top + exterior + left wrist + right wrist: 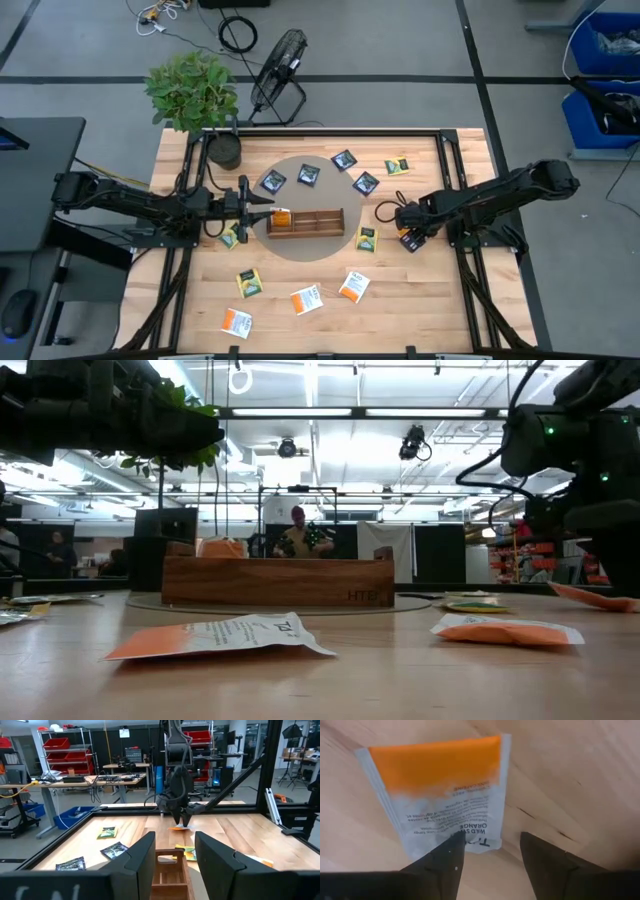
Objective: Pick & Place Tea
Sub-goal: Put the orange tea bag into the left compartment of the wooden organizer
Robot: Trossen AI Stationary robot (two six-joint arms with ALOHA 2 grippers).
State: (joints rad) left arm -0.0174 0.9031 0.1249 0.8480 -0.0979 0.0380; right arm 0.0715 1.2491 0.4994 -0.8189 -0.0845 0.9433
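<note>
Red-bin shelves [60, 750], grey floor [400, 40]

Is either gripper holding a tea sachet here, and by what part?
Neither. The right gripper hangs open just above an orange-and-white sachet lying on the table. The left gripper, open and empty, hovers at the wooden tray.

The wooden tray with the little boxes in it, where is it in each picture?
High view: the wooden tray lies at the table's middle, between both arms.
Low view: it stands at centre left, its long side facing the camera.
Left wrist view: its near end shows between the left gripper's open fingers.
Right wrist view: not in it.
Shared landmark: the orange-and-white sachet at the tray's left end.
</note>
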